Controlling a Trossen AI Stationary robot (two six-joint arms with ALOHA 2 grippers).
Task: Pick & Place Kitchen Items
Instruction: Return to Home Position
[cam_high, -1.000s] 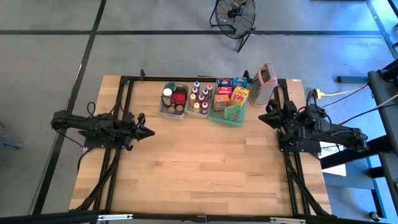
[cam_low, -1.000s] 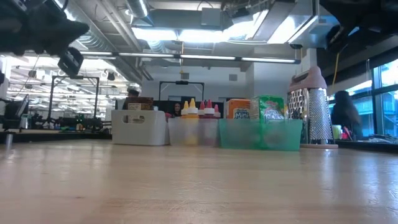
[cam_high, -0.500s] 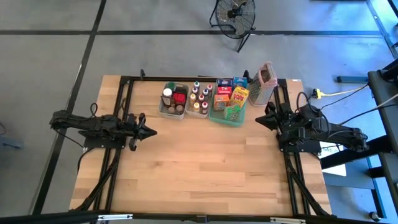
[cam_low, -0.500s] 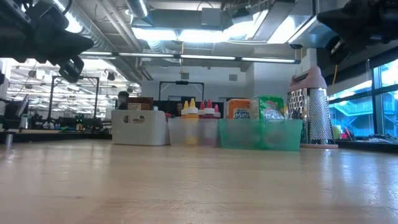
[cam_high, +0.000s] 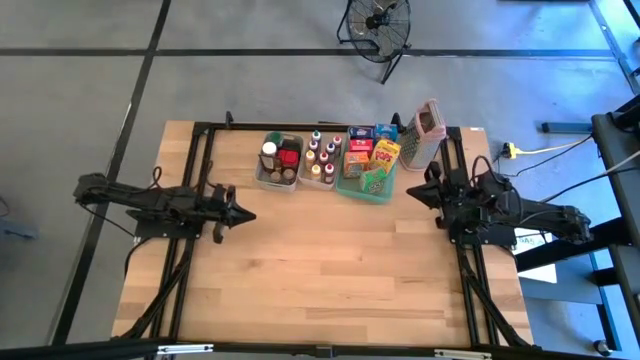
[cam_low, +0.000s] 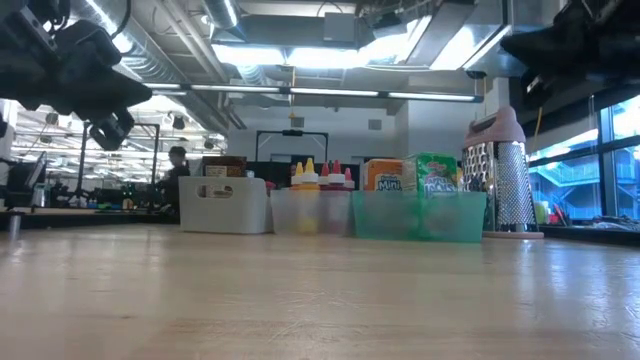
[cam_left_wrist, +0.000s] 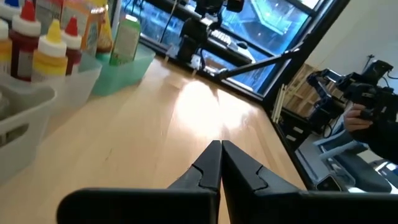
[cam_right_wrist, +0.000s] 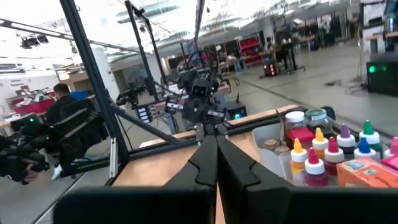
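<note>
Kitchen items (cam_high: 330, 160) fill three bins (cam_high: 278, 187): colour-capped bottles (cam_high: 322, 157), bright boxes (cam_high: 384, 152).

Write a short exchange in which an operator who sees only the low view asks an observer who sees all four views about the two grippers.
Operator: The dark shape at my top left: is it holding anything?
Observer: No. The left wrist view shows the left gripper, over the table's left side, empty, fingers shut.
Operator: And the one at top right?
Observer: Its wrist view shows the right gripper, over the table's right side, shut on nothing as well.
</note>
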